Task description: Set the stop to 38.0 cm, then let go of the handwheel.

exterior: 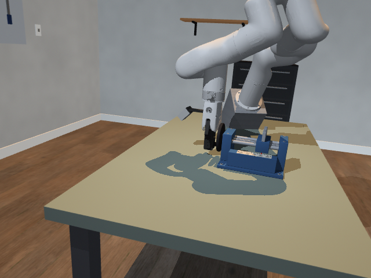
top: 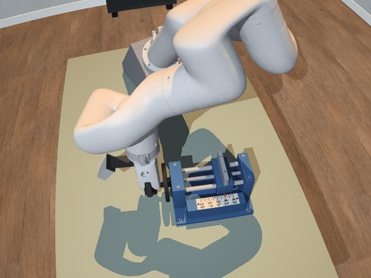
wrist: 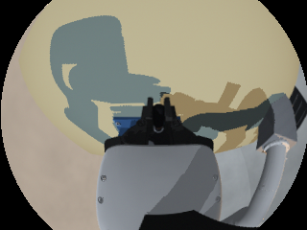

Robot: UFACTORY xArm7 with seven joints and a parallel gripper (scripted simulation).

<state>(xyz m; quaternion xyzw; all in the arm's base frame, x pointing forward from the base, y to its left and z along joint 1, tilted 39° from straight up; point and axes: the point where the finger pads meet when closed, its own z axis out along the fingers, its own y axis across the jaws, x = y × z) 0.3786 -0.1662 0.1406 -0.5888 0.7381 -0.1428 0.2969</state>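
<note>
— Where is the fixture sitting on your screen?

— I'm seeing the blue stop fixture (top: 214,191) resting on the tan tabletop (top: 90,239), toward the right side in my top view. Its black handwheel (top: 165,183) is standing upright at the fixture's left end.

— And the end effector?

— I'm watching the end effector (top: 149,190) reaching down just beside the wheel's outer face, with its fingers narrowed and pinching something. It looks like the handwheel's knob, though that part is too small and dark for me to make out.

— What is the stop showing?

— The grey stop plate (top: 223,170) is riding on the rails toward the right end block. The red pointer (top: 224,194) is sitting over the white scale (top: 218,202), near the mark I'm reading as 41, though the digits are blurry.

— Anything from the wrist view?

— I'm getting the dark fingertips against the tabletop, with a bit of the blue fixture beside them.
</note>
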